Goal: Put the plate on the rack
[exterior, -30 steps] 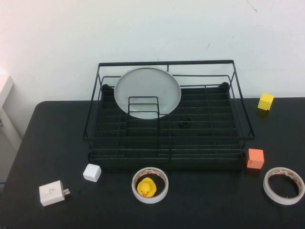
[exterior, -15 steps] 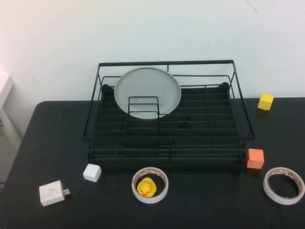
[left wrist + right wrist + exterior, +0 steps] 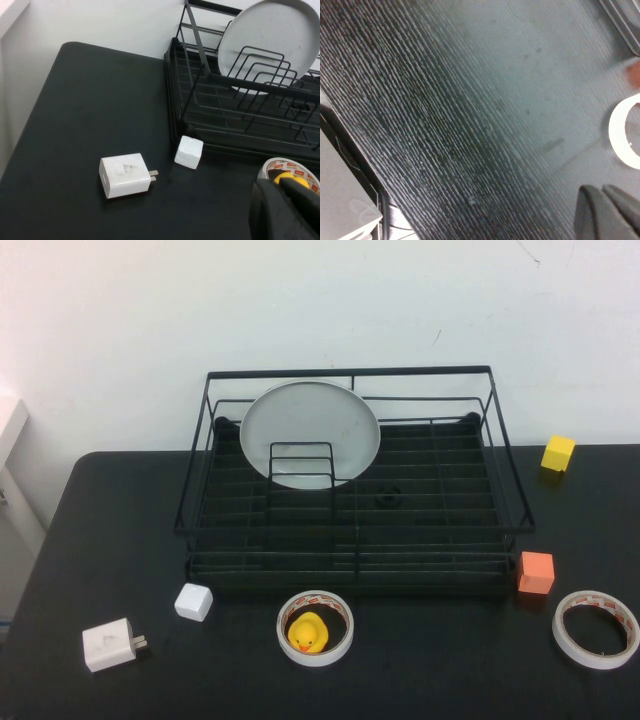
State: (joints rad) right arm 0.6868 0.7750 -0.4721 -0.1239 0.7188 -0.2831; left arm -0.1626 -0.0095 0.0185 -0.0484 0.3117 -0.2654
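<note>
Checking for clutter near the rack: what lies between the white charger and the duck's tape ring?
A small white cube sits between the charger and the tape ring, in the high view.

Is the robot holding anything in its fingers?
No. The left gripper and right gripper are both shut on nothing. The plate already stands in the rack.

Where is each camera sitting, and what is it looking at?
High view: sits up on the robot's side, looking down at the rack with the plate standing in it; no arm shows.
Left wrist view: sits on the left arm, looking across the table toward the rack; the shut left gripper shows.
Right wrist view: sits on the right arm, looking at bare table; the shut right gripper shows.
Shared: high and left wrist views both show the plate, rack, white charger and duck.
</note>
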